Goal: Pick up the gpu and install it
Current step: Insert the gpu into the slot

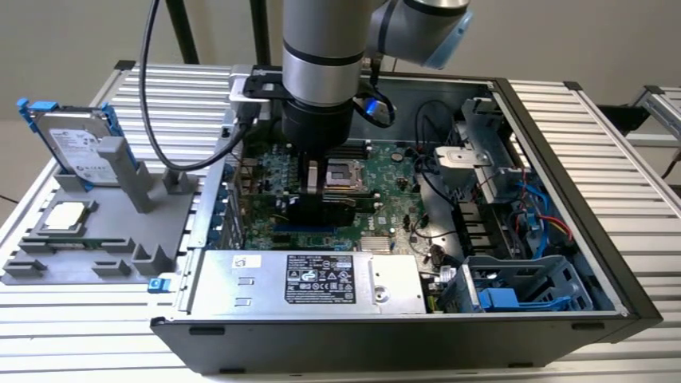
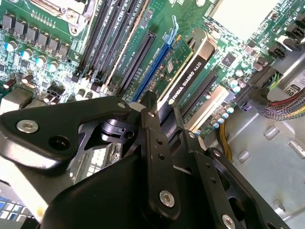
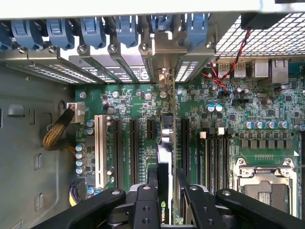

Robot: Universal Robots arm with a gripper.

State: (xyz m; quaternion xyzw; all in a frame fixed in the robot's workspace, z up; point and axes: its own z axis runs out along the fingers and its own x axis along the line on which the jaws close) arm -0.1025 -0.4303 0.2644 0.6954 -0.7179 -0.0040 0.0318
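Reaching down into the open computer case (image 1: 532,319), the arm carries its gripper (image 1: 316,185) low over the motherboard (image 1: 399,199), approx. mid-board in the exterior view, w/ the empty CPU socket (image 1: 347,171) just beside it toward that view's right. Jaws are clenched on the gpu (image 1: 325,211): in the second wrist view the two black fingers (image 2: 153,125) press either side of the card's top edge, and the gpu (image 2: 183,78) runs away from them edge-up, black cooler face w/ a gold stripe on one side, green board on the other. It stands upright over the expansion slots, lined up w/ the blue slot (image 2: 153,67); can't tell whether its bottom edge is fully seated or just touching. In the first wrist view the gpu (image 3: 164,162) shows as a thin strip between the fingers (image 3: 144,205), its far end pointing at the metal bracket openings in the case's rear wall (image 3: 119,67), where a row of blue clips (image 3: 90,31) sits above. Black slots (image 3: 134,148) lie either side of the card, a white slot (image 3: 99,150) further off, RAM slots (image 3: 214,157) on the other side. Outside the case, on the exterior view's left, a grey fixture (image 1: 75,247) on the slatted table (image 1: 596,128) holds a silver hard drive (image 1: 76,148) w/ blue tabs, standing upright, and a small square processor chip (image 1: 64,214) lying flat nearer the front. A power supply (image 1: 309,281) w/ a label fills the case's near edge.
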